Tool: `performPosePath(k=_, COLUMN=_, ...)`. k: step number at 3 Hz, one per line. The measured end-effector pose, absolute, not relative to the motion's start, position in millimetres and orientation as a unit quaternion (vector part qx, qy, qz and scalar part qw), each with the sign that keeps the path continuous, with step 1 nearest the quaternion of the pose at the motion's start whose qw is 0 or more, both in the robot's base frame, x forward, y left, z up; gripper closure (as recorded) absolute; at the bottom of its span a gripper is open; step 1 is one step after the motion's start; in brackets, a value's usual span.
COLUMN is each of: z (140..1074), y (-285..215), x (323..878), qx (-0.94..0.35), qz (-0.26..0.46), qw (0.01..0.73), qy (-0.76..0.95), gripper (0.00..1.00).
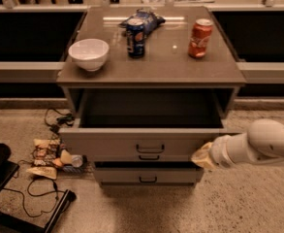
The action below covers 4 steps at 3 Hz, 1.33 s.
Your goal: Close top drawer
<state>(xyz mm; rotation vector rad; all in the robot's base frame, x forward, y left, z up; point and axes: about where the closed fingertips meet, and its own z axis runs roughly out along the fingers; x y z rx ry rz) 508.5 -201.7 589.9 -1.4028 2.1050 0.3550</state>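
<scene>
The top drawer (107,142) stands part-way out of the cabinet (151,74), its front ahead of the two narrower drawers below. The gripper (203,158) is at the lower right corner of that front. I cannot tell whether it is open or closed, but it is not gripping anything. A bowl (88,53) sits on top.
</scene>
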Motion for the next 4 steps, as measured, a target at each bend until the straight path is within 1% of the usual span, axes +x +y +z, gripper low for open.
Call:
performPosePath(k=1, z=590.9, y=-201.9, x=512.7, qx=-0.525, qz=0.132, qw=0.291, qy=0.789, gripper=1.0)
performPosePath(k=3, z=613.4, y=-202.4, x=582.7, qx=-0.524, qz=0.125, qw=0.322, qy=0.778, gripper=1.0)
performPosePath(k=4, z=613.6, y=-202.3, x=583.0, qx=-0.524, qz=0.125, qw=0.322, qy=0.778, gripper=1.0)
